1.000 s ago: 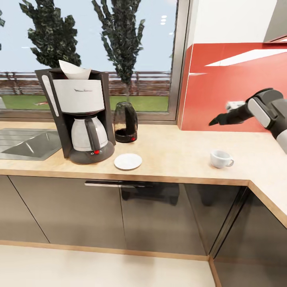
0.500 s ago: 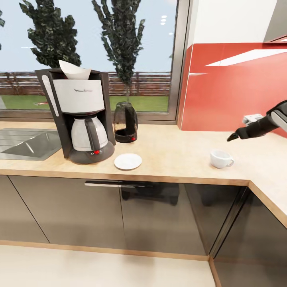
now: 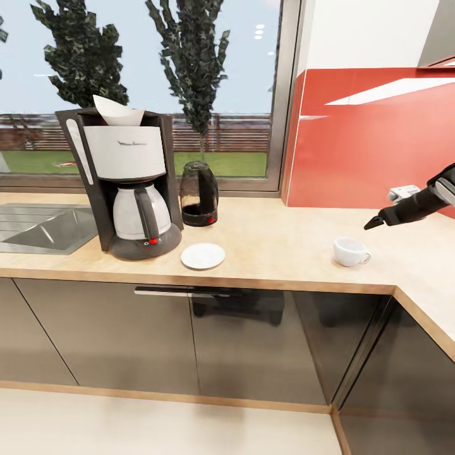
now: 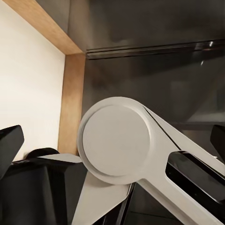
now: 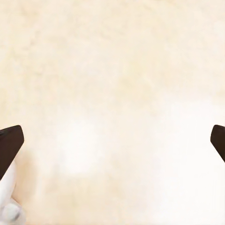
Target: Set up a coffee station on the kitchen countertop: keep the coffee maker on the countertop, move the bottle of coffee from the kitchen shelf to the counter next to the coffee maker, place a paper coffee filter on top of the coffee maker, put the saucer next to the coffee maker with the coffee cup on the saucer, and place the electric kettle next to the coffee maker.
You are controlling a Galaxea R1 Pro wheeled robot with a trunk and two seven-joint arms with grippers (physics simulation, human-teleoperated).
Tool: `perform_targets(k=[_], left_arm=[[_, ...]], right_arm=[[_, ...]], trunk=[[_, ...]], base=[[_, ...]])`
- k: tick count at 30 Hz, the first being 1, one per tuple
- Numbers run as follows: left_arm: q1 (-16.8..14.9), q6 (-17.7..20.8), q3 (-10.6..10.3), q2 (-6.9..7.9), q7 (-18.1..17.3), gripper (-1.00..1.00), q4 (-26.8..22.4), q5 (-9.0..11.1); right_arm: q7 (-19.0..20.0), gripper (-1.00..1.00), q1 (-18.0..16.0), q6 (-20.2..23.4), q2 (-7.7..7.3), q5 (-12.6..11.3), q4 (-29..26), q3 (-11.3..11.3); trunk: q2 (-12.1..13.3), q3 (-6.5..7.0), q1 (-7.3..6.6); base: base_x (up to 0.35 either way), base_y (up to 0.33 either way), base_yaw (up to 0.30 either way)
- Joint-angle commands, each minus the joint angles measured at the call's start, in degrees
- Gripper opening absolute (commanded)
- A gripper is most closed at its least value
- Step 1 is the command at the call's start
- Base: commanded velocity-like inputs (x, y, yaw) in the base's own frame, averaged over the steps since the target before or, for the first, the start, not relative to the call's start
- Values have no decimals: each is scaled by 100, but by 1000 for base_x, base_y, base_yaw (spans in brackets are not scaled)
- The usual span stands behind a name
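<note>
Your right pincer (image 3: 374,222) hangs spread apart, empty, above the cup (image 3: 351,251); drop off-centre and you'll tip it, well short of the saucer (image 3: 203,256).

steel sink (image 3: 38,230) set in at far left, only part of it in frame. big window (image 3: 158,88) behind: two dark trees (image 3: 189,57), a fence (image 3: 227,133), grass strip (image 3: 221,163), pale sky. red backsplash panel (image 3: 366,139) right of the window frame, white wall (image 3: 366,31) above it. dark glossy cabinet fronts (image 3: 253,341) below, one long metal handle (image 3: 186,291), wood plinth strip (image 3: 164,397) at the base. light floor (image 3: 158,430) in front.
</note>
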Motion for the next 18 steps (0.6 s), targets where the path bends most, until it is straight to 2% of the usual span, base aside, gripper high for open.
perform_targets(k=[1,6,7,10,17,18], left_arm=[[-4,60,-22,1,-22,100,-1,14],[-4,61,-23,1,-22,100,-1,11],[-4,61,-22,1,-22,100,-1,11],[-4,61,-22,1,-22,100,-1,12],[-4,61,-22,1,-22,100,-1,15],[-4,61,-23,1,-22,100,-1,13]], right_arm=[[25,100,-10,10,-8,3,-8,32],[84,100,-1,8,-10,-6,-8,34],[435,100,0,8,-11,-4,-8,34],[858,100,1,8,-11,2,-8,34],[1058,100,1,8,-11,4,-8,50],[1079,100,12,8,-11,4,-12,349]], trunk=[[-3,-6,-1],[-3,-6,-1],[-3,-6,-1],[-3,-6,-1],[-3,-6,-1],[-3,-6,-1]], base=[[0,0,0],[0,0,0],[0,0,0],[0,0,0],[0,0,0],[0,0,0]])
